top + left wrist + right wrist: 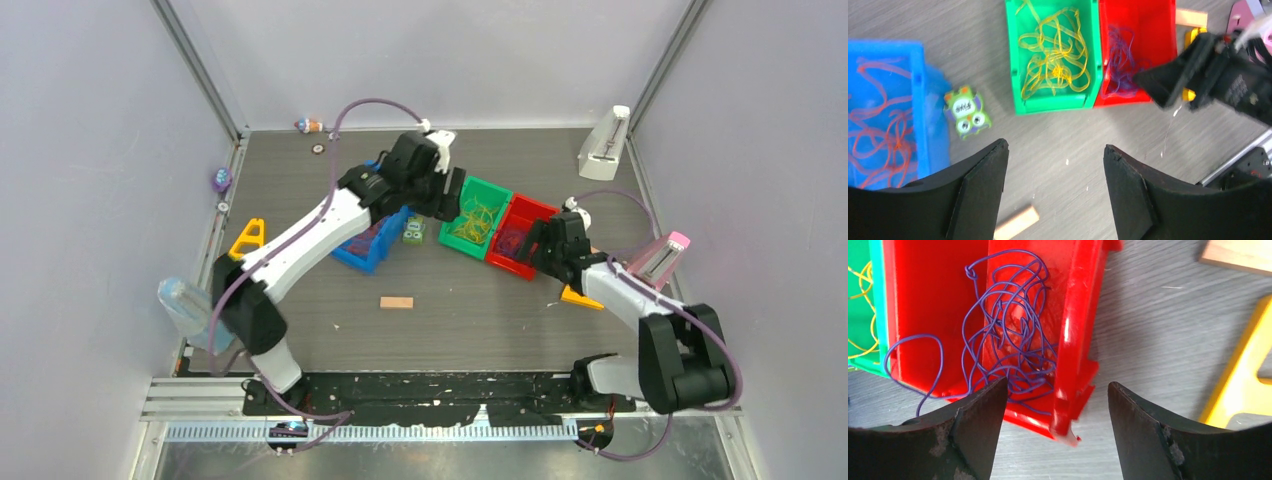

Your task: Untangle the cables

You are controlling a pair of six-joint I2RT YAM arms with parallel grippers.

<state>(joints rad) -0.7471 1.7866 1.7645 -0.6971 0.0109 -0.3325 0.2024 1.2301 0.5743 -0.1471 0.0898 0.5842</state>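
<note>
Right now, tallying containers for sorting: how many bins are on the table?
3: blue bin at left holding orange-red cables, green bin in the middle holding yellow cables, red bin beside it holding purple cables.

Left claw [1055, 146] and right claw [1057, 383] both gape wide, empty.

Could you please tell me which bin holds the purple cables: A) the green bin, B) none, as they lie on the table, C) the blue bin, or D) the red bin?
D: the purple cables lie bunched inside the red bin; the green bin beside it holds yellow cables.
</note>
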